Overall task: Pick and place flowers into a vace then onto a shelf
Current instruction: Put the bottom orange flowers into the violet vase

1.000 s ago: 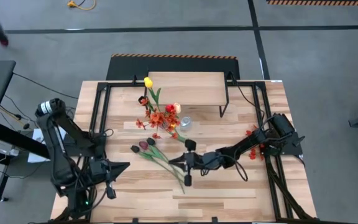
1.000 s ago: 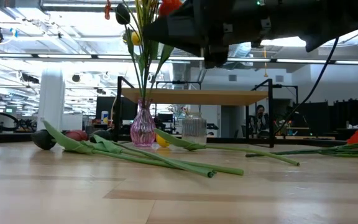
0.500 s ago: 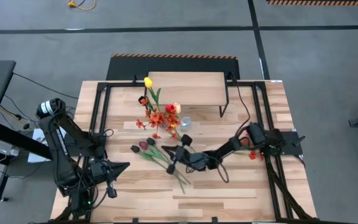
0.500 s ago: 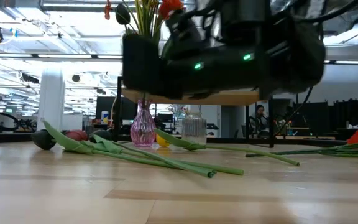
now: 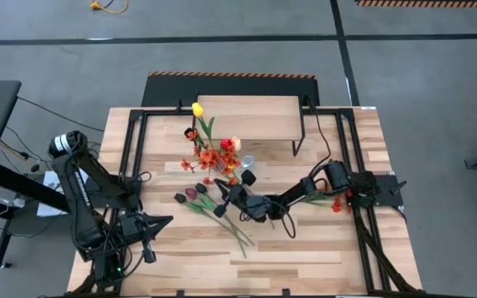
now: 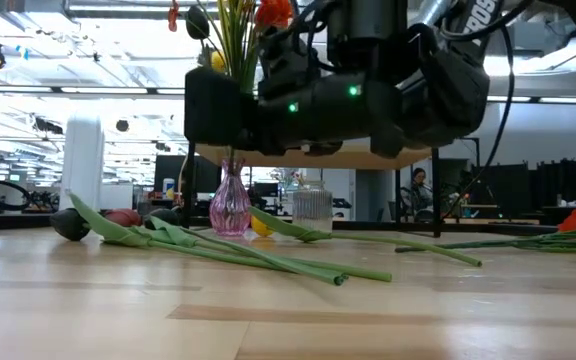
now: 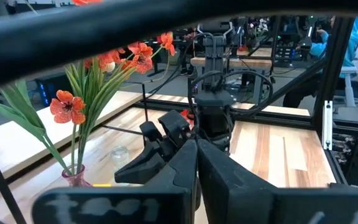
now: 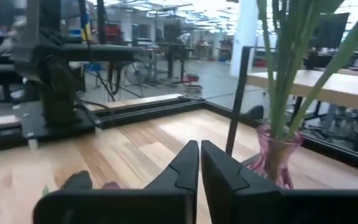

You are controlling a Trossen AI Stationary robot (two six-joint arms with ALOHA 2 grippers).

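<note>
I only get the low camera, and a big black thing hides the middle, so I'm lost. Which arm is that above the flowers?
Observer: It's the right arm. From above, its right hand hangs over the loose tulips lying on the table.
Operator: Is it holding a tulip?
Observer: No. Its own wrist camera shows the fingers pressed together with nothing between them.
Operator: Where's the other arm?
Observer: From above, the left hand waits near the table's left edge, apart from the flowers.
</note>
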